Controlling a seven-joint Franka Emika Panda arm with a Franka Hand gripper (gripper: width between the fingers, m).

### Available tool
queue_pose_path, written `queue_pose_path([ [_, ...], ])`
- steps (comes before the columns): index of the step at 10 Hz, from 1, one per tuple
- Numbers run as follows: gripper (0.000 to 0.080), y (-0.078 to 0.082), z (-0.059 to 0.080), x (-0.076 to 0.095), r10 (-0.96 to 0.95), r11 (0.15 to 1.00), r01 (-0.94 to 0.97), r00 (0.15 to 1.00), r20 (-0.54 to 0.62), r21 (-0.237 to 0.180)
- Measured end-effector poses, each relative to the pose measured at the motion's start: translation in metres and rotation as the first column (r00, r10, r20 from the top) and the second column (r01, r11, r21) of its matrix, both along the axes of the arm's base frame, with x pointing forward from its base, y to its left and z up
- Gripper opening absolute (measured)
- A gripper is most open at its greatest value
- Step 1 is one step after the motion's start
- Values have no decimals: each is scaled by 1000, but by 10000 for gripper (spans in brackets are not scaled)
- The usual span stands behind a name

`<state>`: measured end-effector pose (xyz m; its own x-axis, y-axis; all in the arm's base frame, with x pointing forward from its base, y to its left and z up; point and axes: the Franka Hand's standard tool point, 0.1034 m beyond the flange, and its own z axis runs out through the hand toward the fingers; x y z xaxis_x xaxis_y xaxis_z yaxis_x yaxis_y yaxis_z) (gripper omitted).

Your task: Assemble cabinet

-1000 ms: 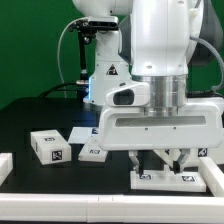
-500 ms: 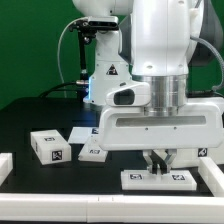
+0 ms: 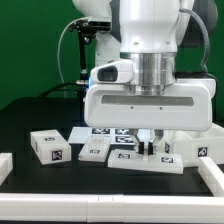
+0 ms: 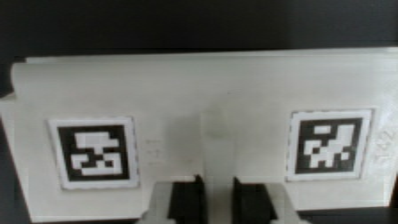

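Your tool (image 3: 150, 147) stands low at mid-counter (image 3: 30, 118), fingers (image 4: 173, 200) drawn nearly together on a narrow white rib of the cabinet (image 3: 135, 160). The cabinet's tagged face is up, and whether it touches the surface cannot be told. Its edge on the exterior view's left comes just beside a small tagged block (image 3: 92, 152); a larger block (image 3: 50, 146) sits farther that way. The marker board (image 3: 103, 131) lies close behind. A white bar (image 3: 212, 172) is near on the right, and dark open counter lies in front.
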<state>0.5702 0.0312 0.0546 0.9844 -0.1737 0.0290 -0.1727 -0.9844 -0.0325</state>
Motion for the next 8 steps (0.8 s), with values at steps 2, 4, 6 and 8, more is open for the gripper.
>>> queue_pose_path([
  [2, 59, 0, 0, 0, -15, 1000, 15, 1000, -1, 1],
  [4, 61, -13, 14, -6, -300, 954, 300, 954, 1, -5],
  [6, 61, -14, 18, -23, -527, 850, 527, 850, 10, 24],
  [8, 61, -14, 19, -18, -593, 804, 590, 805, 18, 68],
])
